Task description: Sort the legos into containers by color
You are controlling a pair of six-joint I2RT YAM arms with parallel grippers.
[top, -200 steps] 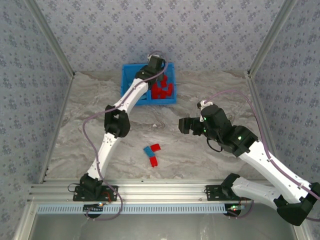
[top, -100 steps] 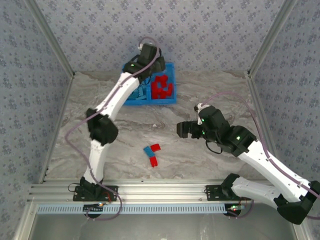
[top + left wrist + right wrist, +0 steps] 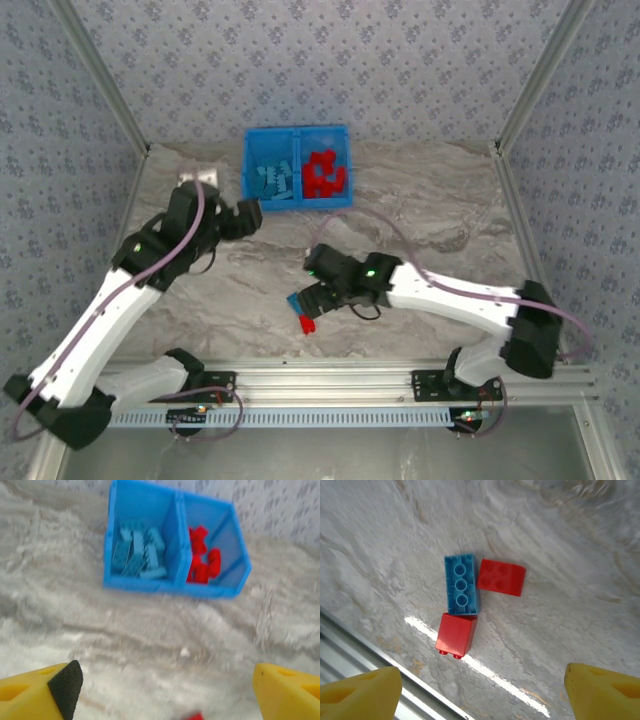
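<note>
The containers are the two halves of a blue bin at the back of the table. Its left half holds light blue legos, its right half red legos. In the left wrist view the bin lies ahead, and my left gripper stands open and empty over bare table. From above, the left gripper hovers left of the bin's front. My right gripper is open above three loose legos: a light blue brick, a flat red brick and a red brick on its side.
An aluminium rail runs along the near edge, close to the loose bricks, and also crosses the right wrist view's lower left as the rail. Patterned walls enclose the marbled table on three sides.
My left arm pulled back from over the bin to the table's left, its jaws opening. My right arm swung left and down to hang over the loose bricks.
</note>
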